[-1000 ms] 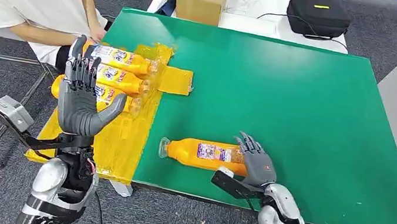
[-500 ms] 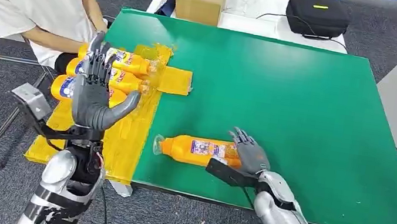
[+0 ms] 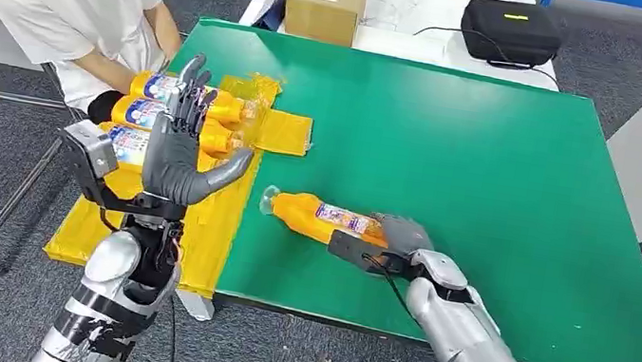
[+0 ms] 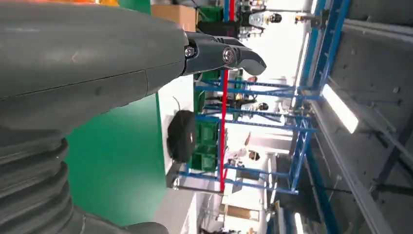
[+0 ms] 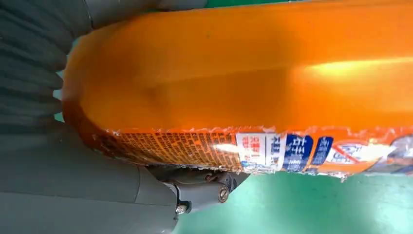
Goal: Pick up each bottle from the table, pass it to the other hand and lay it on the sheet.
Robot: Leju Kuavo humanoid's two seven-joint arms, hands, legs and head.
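Now the right hand [image 3: 397, 236] has closed on the bottle [image 3: 323, 219], which has swung askew and sits on the table [image 3: 492, 168] near the sheet [image 3: 205, 221]. Left hand [image 3: 179, 152], empty and spread wide, has moved closer; handover looks next.

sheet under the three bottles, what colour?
Yellow. The sheet hangs over the green table's edge; the head view shows it best.

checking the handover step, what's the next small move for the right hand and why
Probably lift the orange bottle and carry it toward the left hand. The right hand grips the bottle's base end while the bottle seems low over the green table; the left hand is raised, fingers spread, above the yellow sheet where three bottles already lie.
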